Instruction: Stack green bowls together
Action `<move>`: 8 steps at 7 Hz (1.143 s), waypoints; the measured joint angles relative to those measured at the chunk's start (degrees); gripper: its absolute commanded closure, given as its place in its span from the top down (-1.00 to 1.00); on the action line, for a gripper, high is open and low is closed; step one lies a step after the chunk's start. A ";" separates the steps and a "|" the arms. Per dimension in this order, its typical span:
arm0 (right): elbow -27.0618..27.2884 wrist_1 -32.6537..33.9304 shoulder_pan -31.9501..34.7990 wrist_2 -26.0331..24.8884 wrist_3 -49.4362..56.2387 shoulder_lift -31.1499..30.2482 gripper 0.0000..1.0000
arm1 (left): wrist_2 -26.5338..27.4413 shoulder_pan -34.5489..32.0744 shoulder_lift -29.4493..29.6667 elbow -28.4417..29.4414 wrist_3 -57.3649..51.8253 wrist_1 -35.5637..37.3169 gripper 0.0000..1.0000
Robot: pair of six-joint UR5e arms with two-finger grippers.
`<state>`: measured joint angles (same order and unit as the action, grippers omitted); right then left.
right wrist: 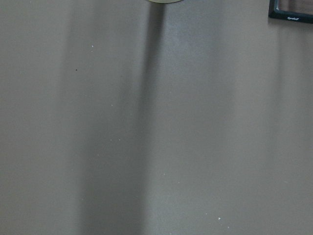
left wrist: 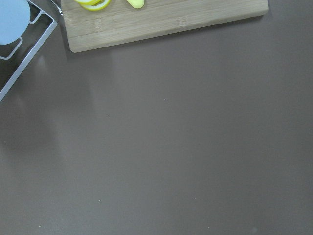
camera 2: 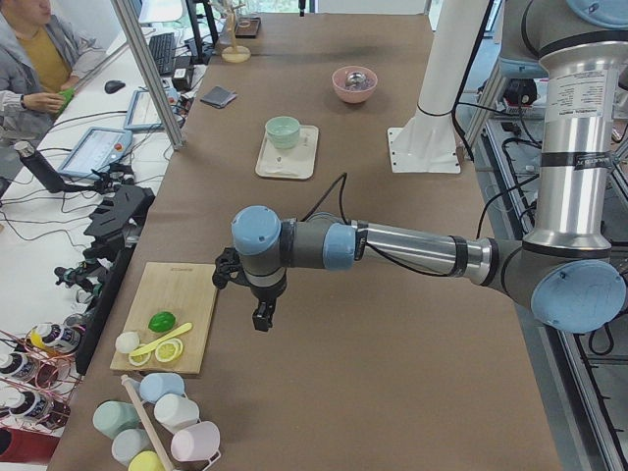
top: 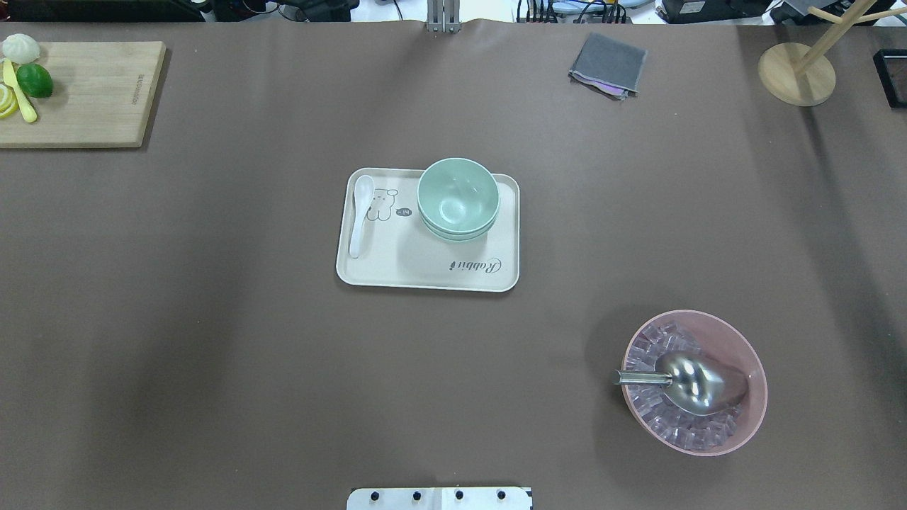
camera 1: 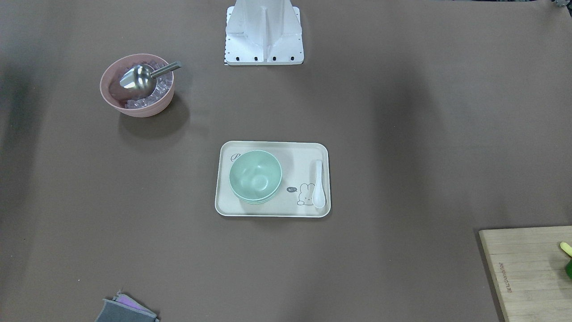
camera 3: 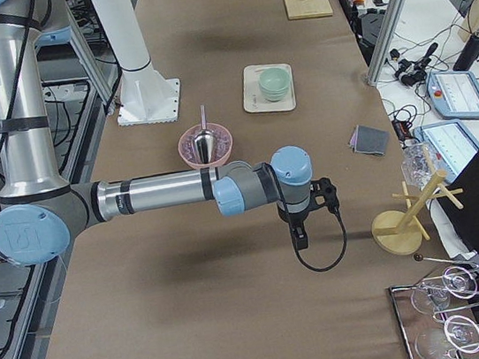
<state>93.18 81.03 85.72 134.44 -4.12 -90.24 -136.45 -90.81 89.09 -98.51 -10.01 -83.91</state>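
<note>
Green bowls [top: 457, 195]: nested into one stack, with the rims of the lower ones showing as thin bands under the top bowl. The stack stands upright on the cream tray [top: 425, 275], on its far half toward the robot's right. The inside of the top bowl holds nothing that I can see.

White spoon [top: 361, 225]: lies flat in the same tray along its left short side, apart from the stack. A printed rabbit sits between spoon and bowls.

Left tool [camera 2: 263, 319]: shows only in the left side view. It points down over the table [top: 212, 354], just beside the wooden cutting board [top: 92, 92] and well apart from the tray. I cannot tell whether it is released or clenched. The left wrist camera sees brown table and the board's edge with lemon slices.

Right tool [camera 3: 300, 238]: shows only in the right side view. It points down over the table at the robot's right end, near the wooden stand [top: 795, 73]. State likewise cannot be told. Nothing is visibly held in either tool.

Pink bowl [top: 752, 418]: on the table, on the near right side in the overhead view and well apart from the tray. It holds ice cubes, and a metal scoop [top: 701, 382] rests on them.

Also on the board: a lime [top: 34, 80]. A grey cloth [top: 608, 65] lies folded at the far edge.
</note>
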 measured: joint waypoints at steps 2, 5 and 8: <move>-0.31 0.67 1.34 1.40 0.44 -0.06 1.00 | -0.10 -1.33 -0.60 0.39 -1.37 -0.22 0.96; 0.36 2.36 2.80 2.10 0.52 0.30 1.00 | -0.11 -1.80 -1.47 -2.87 -1.53 -0.35 0.96; 0.54 2.46 3.12 1.78 0.68 0.35 1.00 | -0.05 -1.83 -1.71 -3.25 -1.49 -0.37 0.96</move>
<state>93.71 83.49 88.85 136.22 -3.44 -89.89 -136.50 -92.64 87.38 -101.76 -11.49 -84.29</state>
